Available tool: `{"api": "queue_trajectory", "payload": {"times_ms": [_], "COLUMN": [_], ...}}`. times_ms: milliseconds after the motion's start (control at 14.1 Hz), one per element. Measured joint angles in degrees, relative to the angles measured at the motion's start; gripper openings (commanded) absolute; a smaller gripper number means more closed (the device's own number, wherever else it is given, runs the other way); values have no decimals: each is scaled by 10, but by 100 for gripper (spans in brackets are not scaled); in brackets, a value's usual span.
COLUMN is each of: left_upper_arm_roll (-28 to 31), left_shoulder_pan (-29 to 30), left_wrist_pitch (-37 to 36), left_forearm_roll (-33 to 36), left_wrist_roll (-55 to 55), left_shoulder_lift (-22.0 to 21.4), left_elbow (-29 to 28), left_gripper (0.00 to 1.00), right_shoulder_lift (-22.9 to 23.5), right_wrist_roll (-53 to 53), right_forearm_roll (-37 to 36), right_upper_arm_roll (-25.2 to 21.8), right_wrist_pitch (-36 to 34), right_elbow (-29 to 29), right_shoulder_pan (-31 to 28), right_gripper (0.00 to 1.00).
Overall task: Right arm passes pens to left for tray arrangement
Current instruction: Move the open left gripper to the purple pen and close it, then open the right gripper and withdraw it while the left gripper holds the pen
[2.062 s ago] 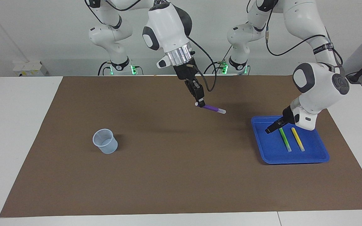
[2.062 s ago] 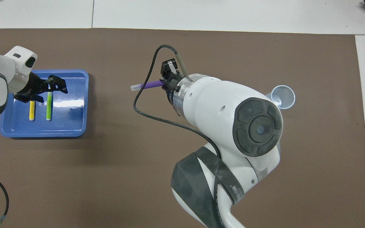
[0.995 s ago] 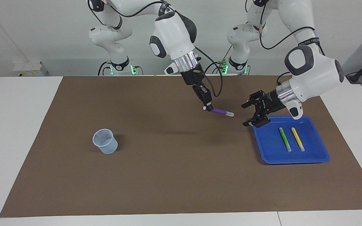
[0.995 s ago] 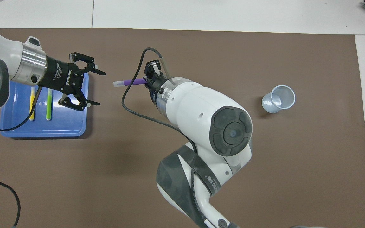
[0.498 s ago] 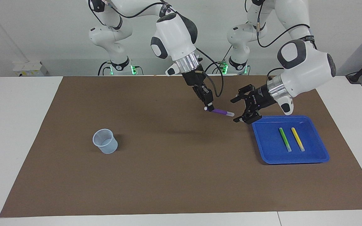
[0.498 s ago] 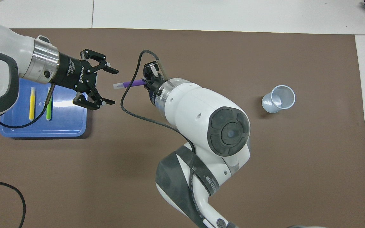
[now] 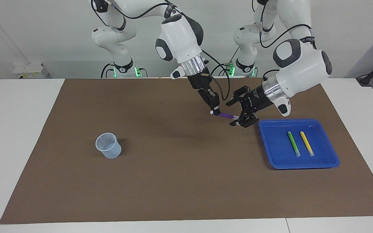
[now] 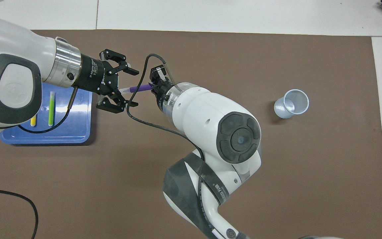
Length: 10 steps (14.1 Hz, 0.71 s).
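My right gripper (image 7: 215, 111) is shut on the purple pen (image 7: 227, 115) and holds it level above the brown mat, pale cap end pointing toward the tray. It also shows in the overhead view (image 8: 154, 87) with the pen (image 8: 139, 88). My left gripper (image 7: 235, 113) is open, its fingers on either side of the pen's cap end (image 8: 132, 88). The blue tray (image 7: 303, 161) holds the green pen (image 7: 293, 143) and the yellow pen (image 7: 306, 143) side by side. In the overhead view the left arm partly hides the yellow pen (image 8: 32, 121).
A small clear plastic cup (image 7: 108, 145) stands upright on the mat toward the right arm's end of the table (image 8: 292, 103). The right arm's black cable loops beside the held pen (image 8: 138, 109). White table borders the brown mat.
My left gripper has left the tray and swung toward the purple pen, open, until its fingers straddle the cap end. My right gripper has barely moved with the pen.
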Motion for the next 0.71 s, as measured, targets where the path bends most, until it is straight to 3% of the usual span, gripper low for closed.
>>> {"api": "queue_trajectory", "payload": {"times_ms": [213, 427, 569, 711], "left_upper_arm_roll": [0, 0, 0, 0], "left_shoulder_pan": [0, 0, 0, 0], "left_wrist_pitch": [10, 17, 19, 17], "left_forearm_roll": [0, 0, 0, 0], "left_wrist_roll": [1, 1, 1, 2], "left_shoulder_lift": [0, 0, 0, 0], "left_elbow": [-8, -11, -12, -12], "left_gripper": [72, 40, 14, 0], "right_shoulder_lift": [0, 0, 0, 0], "right_wrist_roll": [-2, -4, -9, -11], "right_forearm_roll": [0, 0, 0, 0], "right_upper_arm_roll": [0, -1, -1, -3], "right_wrist_pitch": [0, 0, 0, 0], "right_elbow": [0, -2, -4, -5], "right_shoulder_pan": [0, 0, -1, -1], "right_gripper": [0, 0, 0, 0]}}
